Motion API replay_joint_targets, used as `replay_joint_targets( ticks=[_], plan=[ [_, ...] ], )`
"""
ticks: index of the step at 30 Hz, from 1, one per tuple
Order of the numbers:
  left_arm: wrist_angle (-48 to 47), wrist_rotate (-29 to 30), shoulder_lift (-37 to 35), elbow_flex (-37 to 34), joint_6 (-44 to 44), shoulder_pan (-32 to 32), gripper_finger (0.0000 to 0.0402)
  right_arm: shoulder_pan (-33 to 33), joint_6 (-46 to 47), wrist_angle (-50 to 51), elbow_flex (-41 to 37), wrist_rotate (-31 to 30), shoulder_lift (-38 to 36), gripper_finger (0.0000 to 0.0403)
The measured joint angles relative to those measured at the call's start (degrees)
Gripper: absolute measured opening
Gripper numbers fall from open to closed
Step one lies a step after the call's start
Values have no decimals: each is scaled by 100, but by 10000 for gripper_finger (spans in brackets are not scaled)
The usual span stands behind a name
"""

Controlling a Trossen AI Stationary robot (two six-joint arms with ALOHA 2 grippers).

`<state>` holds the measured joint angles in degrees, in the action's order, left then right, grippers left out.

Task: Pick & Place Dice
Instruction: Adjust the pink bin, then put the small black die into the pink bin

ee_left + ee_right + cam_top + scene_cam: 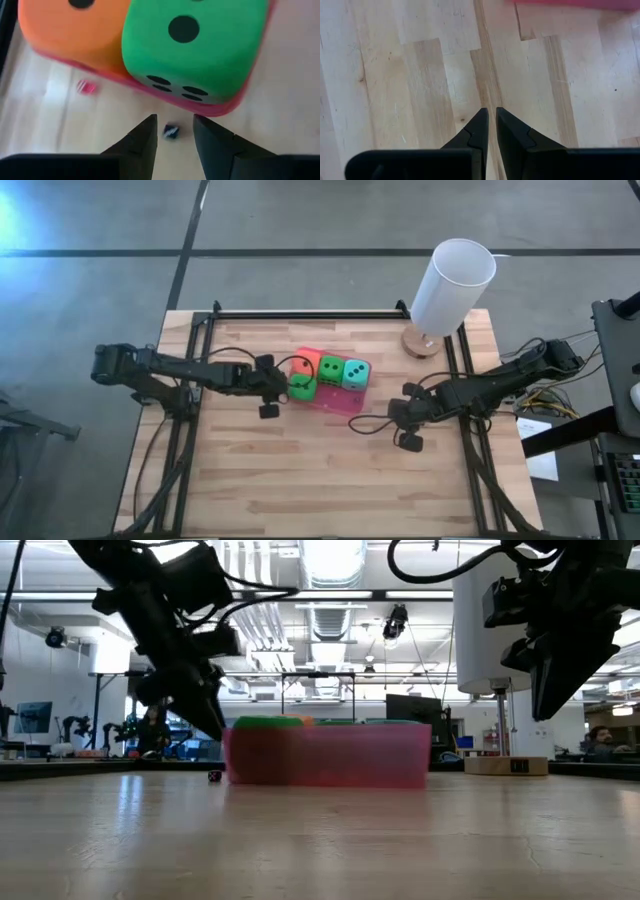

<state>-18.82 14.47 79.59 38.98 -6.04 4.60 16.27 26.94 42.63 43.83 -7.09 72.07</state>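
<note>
Four soft dice sit in a pink box [341, 402] in mid-table: an orange one [306, 362], two green [302, 387] [330, 370] and a teal one [355, 373]. My left gripper [175, 120] is open and slants down just left of the box's near-left corner. Between its fingertips a tiny dark blue cube [171, 131] lies on the table, untouched. A tiny pink cube [86, 88] lies nearby. In this wrist view the orange die [75, 35] and a green die [200, 45] fill the picture's top. My right gripper [491, 111] is shut over bare wood right of the box.
A tall white cylinder [452, 285] stands on a round wooden base [422, 345] at the table's far right. Black rails [300, 313] run along the far, left and right edges. Bare wooden boards [320, 480] spread across the near half.
</note>
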Motion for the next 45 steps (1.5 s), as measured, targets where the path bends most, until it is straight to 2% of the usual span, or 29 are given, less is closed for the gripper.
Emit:
replay_joint_targets(
  ticks=[7, 18, 23, 27, 45],
  plan=[
    [387, -713, 0, 0, -26, -2, 121, -1, -16, -2, 0, -3, 0, 34],
    [-33, -502, 46, -7, -277, 129, 123, -2, -16, -11, 0, -9, 2, 34],
    [-23, -597, 46, -14, -157, 457, 118, -1, -18, -15, 0, -19, 0, 34],
    [178, -953, 46, -234, -163, 702, 119, 0, -18, -15, 0, -17, 0, 34],
    [1557, -1043, 76, -985, -220, 792, 119, 0, -61, -11, 0, -39, 0, 34]
  ],
)
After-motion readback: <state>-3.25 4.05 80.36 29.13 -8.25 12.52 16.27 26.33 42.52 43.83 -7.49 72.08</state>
